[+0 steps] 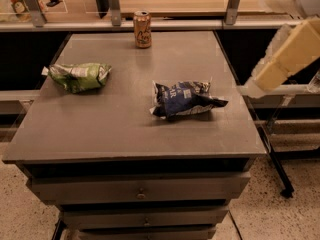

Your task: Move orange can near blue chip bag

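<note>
Orange can (142, 29): upright at far edge of grey table (100, 129). Blue chip bag (185, 99): lying right of centre, well apart from can. Green bag (77, 76): left side. Gripper (256, 80): beyond table's right edge; open.

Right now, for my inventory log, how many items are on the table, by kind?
Cans: 1, the orange can.
Snack bags: 2, the blue chip bag and the green bag.
Total: 3.
The claw hangs beyond the right edge of the table.
</note>
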You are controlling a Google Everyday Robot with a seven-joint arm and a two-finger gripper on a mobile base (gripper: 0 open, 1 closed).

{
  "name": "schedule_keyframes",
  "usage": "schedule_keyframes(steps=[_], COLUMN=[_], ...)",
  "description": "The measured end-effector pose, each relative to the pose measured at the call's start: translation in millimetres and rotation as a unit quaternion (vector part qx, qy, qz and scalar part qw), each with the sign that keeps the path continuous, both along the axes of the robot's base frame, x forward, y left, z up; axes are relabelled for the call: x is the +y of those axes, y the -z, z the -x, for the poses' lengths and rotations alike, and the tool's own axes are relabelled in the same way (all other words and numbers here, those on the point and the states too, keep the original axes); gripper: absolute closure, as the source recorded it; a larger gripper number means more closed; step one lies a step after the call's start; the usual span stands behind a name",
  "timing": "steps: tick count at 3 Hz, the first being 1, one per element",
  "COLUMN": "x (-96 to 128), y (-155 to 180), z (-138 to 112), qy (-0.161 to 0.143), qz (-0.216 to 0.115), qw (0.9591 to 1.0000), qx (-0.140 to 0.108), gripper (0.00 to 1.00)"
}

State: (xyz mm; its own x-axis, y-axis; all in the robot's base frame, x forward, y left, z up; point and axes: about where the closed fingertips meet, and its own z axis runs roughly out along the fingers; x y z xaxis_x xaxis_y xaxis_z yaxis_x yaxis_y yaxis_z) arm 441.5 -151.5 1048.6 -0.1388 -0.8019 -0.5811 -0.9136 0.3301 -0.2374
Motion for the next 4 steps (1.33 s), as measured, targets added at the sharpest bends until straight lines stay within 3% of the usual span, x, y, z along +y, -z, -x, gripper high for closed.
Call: schedule_keyframes(steps=[1,2,4], x=[12,25,27], y=[-23,-36,-35], z=[-15,-30,-31], qy=[0.008,0.011,0.018], qz=[-0.081,-0.106,-0.102], qw=[0.9967,0.9943,0.9946], qx=[0.002,-0.009,-0.004], gripper=[0.0,0.0,0.0])
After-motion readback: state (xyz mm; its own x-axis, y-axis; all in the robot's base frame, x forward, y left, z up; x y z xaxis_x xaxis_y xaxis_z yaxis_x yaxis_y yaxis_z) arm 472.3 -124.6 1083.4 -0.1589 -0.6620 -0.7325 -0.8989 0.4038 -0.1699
